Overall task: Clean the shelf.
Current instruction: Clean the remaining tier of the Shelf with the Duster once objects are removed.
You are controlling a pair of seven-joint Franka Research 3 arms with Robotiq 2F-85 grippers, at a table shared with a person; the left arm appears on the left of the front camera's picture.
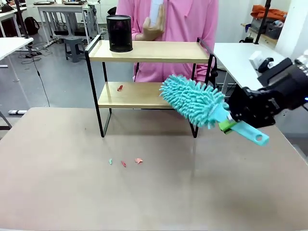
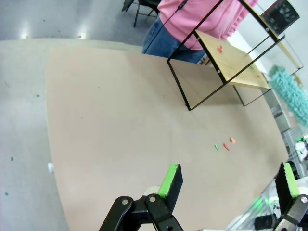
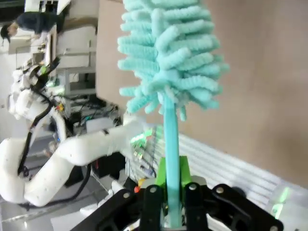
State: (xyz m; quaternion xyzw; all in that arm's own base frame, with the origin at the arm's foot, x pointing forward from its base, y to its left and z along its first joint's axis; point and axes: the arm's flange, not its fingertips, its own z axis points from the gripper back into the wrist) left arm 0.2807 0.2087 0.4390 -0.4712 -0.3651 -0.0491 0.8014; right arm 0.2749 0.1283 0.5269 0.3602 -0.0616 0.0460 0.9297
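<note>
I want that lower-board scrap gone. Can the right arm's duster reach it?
Probably yes: the fluffy teal duster in the right gripper is close to the light wooden lower board, with nothing between it and the small red scrap.

No legible text (or labels) anywhere here.

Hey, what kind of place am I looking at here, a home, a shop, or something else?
Most likely a robotics lab: a white robot arm, rows of white work tables behind the person, and cables trailing over a grey floor.
</note>
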